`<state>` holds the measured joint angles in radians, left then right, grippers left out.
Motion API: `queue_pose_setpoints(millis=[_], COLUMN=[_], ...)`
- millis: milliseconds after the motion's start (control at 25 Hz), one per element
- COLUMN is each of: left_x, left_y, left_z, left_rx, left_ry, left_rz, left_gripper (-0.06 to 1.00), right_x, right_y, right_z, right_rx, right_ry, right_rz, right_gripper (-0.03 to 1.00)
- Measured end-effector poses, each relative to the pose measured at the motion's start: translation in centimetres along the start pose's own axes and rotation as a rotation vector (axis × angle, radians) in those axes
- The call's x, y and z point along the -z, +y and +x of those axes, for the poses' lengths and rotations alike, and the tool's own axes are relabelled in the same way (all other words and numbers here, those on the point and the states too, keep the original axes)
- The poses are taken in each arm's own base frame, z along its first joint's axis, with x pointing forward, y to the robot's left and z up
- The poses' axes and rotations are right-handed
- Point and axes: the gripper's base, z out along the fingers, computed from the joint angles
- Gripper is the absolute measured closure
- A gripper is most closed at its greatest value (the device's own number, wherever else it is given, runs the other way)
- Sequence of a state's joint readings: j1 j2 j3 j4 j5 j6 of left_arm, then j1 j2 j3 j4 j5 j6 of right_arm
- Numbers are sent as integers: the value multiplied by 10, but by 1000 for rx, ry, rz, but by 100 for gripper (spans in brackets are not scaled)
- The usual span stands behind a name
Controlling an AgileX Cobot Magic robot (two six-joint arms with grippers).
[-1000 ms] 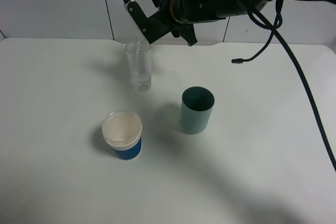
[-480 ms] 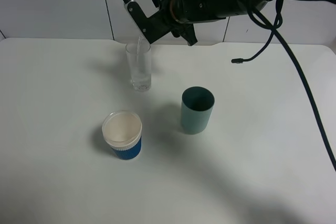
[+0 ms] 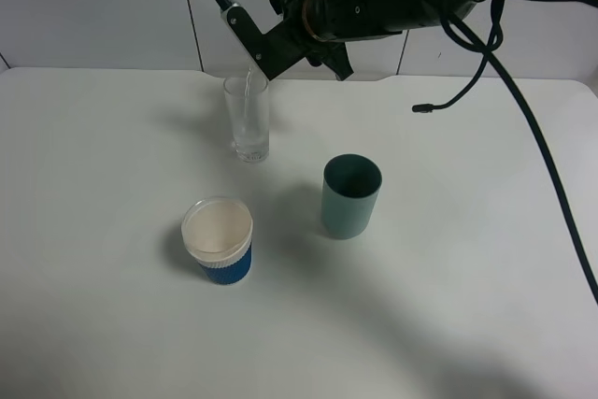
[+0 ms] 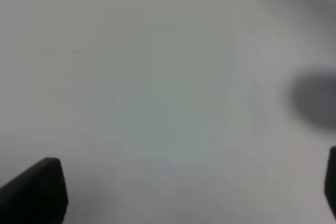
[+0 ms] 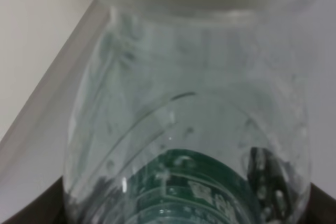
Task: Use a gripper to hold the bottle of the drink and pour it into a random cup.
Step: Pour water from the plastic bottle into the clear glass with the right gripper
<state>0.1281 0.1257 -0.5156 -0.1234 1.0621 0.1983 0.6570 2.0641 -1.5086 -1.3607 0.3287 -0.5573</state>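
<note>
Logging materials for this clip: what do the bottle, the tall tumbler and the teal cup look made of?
The bottle: clear thin plastic, probably; moulded ridges, glossy, green printed label. The tall tumbler: clear, glossy, thick base; likely glass, possibly hard plastic. The teal cup: opaque, matte; plastic or ceramic, can't tell.

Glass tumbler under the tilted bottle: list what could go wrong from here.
1. The thin stream has only the glass tumbler's narrow mouth to hit; slight drift of the right gripper and bottle could spill onto the table.
2. The gripper hangs just above the tall tumbler; dipping might tip it.
</note>
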Motion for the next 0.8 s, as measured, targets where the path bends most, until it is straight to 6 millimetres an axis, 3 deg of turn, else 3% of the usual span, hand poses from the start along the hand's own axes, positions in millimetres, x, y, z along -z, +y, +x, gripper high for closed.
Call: queue_pose_setpoints(millis=[800], left_x=[0], left_y=[0], left_z=[0], left_rx=[0], left_ry=[0], left_rz=[0], left_gripper=[-5], right_x=[0], right_y=[-1], right_z=[-1], right_rx=[37], right_ry=[-11], right_rz=[7], right_gripper=[40])
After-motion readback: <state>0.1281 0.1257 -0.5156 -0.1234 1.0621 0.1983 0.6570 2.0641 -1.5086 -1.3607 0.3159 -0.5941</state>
